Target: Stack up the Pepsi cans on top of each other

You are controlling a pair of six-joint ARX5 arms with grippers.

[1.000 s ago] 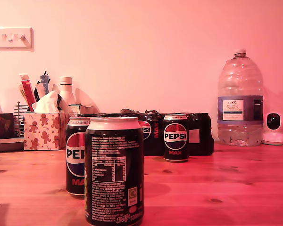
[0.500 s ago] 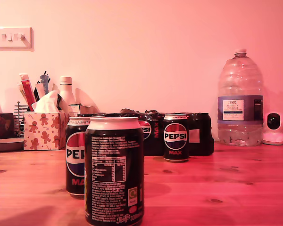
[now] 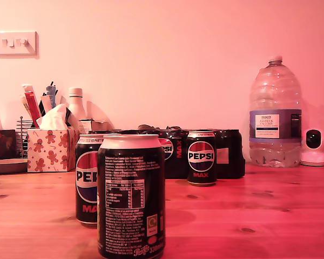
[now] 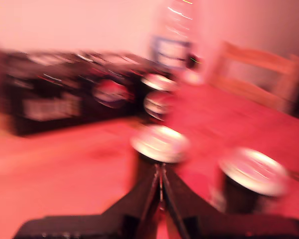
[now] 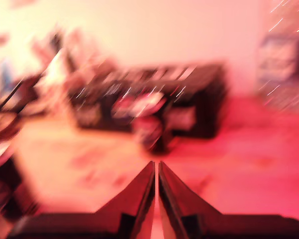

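Three black Pepsi cans stand apart and upright on the wooden table (image 3: 259, 216). The nearest can (image 3: 130, 197) shows its small print. A second can (image 3: 88, 178) stands just behind it, toward the exterior view's left. A third can (image 3: 201, 157) stands farther back, in front of the multipack. Neither gripper shows in the exterior view. In the blurred first wrist view, my first gripper (image 4: 160, 170) is shut and empty, just short of one can's silver top (image 4: 159, 143), with another can (image 4: 251, 174) beside it. My second gripper (image 5: 156, 167) is shut and empty, pointing toward the far can (image 5: 150, 130).
A black shrink-wrapped Pepsi multipack (image 3: 229, 154) lies behind the cans. A big clear water bottle (image 3: 275, 113) and a small white camera (image 3: 313, 147) stand at the exterior view's right. A tissue box (image 3: 51, 149) and a utensil rack (image 3: 32, 105) sit at its left. A wooden chair (image 4: 261, 69) shows beyond the table.
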